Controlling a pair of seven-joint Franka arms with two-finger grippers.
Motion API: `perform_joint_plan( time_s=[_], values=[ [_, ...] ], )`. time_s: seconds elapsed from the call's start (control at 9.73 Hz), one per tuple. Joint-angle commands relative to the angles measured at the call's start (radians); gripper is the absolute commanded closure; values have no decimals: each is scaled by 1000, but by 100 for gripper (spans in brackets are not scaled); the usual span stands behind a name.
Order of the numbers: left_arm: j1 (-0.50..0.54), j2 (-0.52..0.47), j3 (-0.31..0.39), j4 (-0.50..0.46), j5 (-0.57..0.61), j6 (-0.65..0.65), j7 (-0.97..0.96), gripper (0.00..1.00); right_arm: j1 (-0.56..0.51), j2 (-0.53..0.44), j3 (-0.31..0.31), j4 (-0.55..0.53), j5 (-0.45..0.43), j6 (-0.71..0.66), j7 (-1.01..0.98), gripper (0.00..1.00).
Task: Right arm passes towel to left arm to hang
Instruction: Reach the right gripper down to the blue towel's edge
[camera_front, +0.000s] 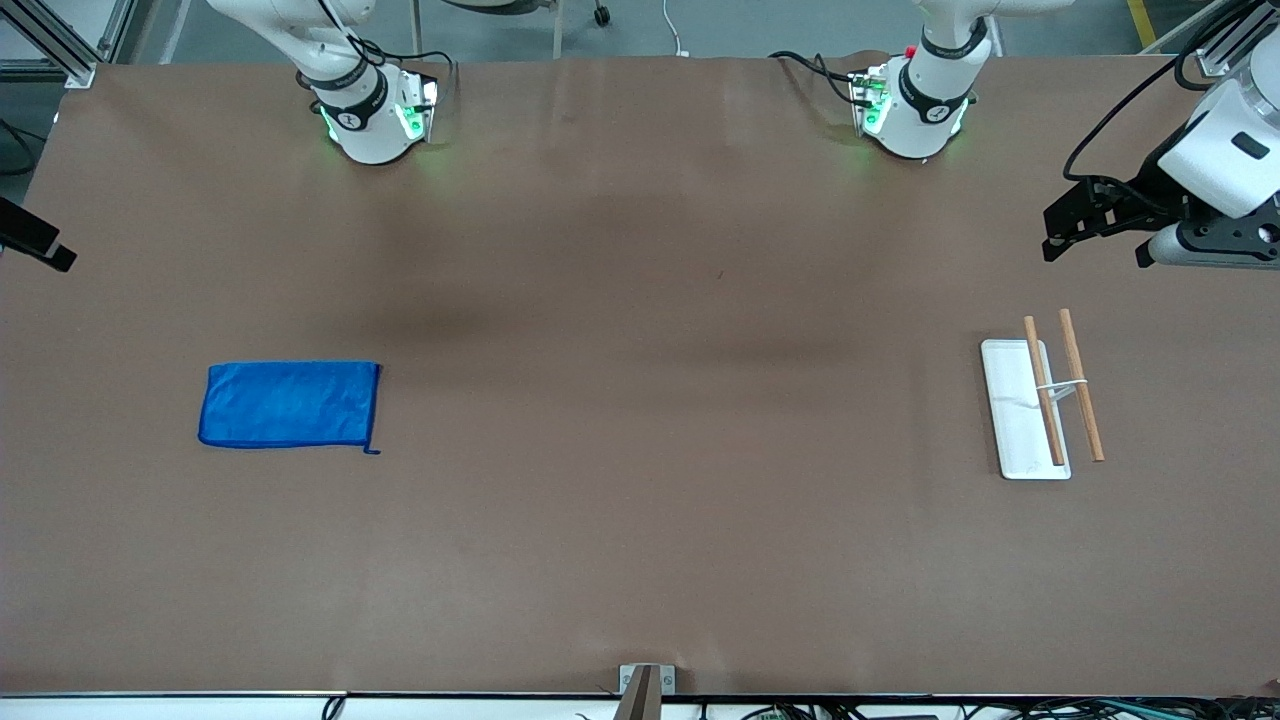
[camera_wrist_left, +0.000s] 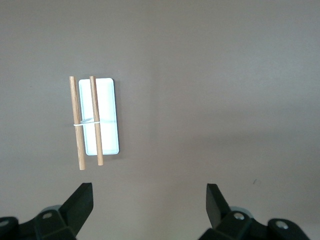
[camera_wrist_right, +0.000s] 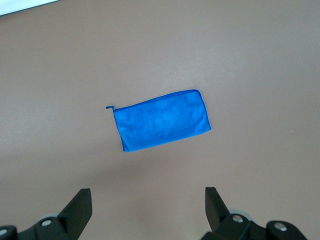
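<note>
The blue towel lies flat on the brown table toward the right arm's end, its loop tag at the corner nearest the front camera. It also shows in the right wrist view. My right gripper is open and empty, high above the table beside the towel; only a black part of it shows at the front view's edge. My left gripper is open and empty, raised over the left arm's end of the table; in the left wrist view its fingers stand wide apart.
A rack with a white base and two wooden rods stands toward the left arm's end, nearer the front camera than the left gripper. It also shows in the left wrist view. The two arm bases stand along the table's top edge.
</note>
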Motion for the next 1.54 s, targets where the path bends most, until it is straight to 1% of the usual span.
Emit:
perform_joint_plan(
  time_s=[0.0, 0.31, 0.41, 0.51, 0.62, 0.72, 0.82, 0.92, 1.13, 1.44],
  values=[
    [-3, 10, -5, -30, 3, 21, -9, 1, -9, -9, 4, -14, -12, 8, 6, 0],
    [-5, 8, -6, -27, 3, 18, -11, 1, -10, -7, 4, -11, -12, 2, 3, 0],
    [-5, 8, -6, -27, 3, 16, -11, 1, -12, 16, 4, -11, -12, -4, 4, 0],
    [-5, 8, -6, -27, 3, 16, -9, 1, -7, 34, 4, -23, -13, -16, 1, 0],
    [-5, 8, -6, -26, 3, 16, -9, 1, -9, 63, 4, -70, -16, 3, -14, 0],
    [-3, 8, -8, -27, 3, 16, -9, 1, -12, 94, 4, -121, -22, 67, -49, 0],
    [-3, 10, -8, -27, 3, 18, -9, 1, -15, 103, 4, -218, -25, 186, -81, 0],
    [-2, 13, -6, -24, 3, 19, -9, 1, -12, 105, 4, -324, -25, 320, -84, 0],
    [0, 13, -6, -25, 3, 18, -9, 1, -6, 141, 6, -513, -50, 609, -88, 0],
    [3, 19, -6, -24, 1, 19, -3, 1, -12, 243, 4, -668, -58, 891, -91, 0]
  ],
)
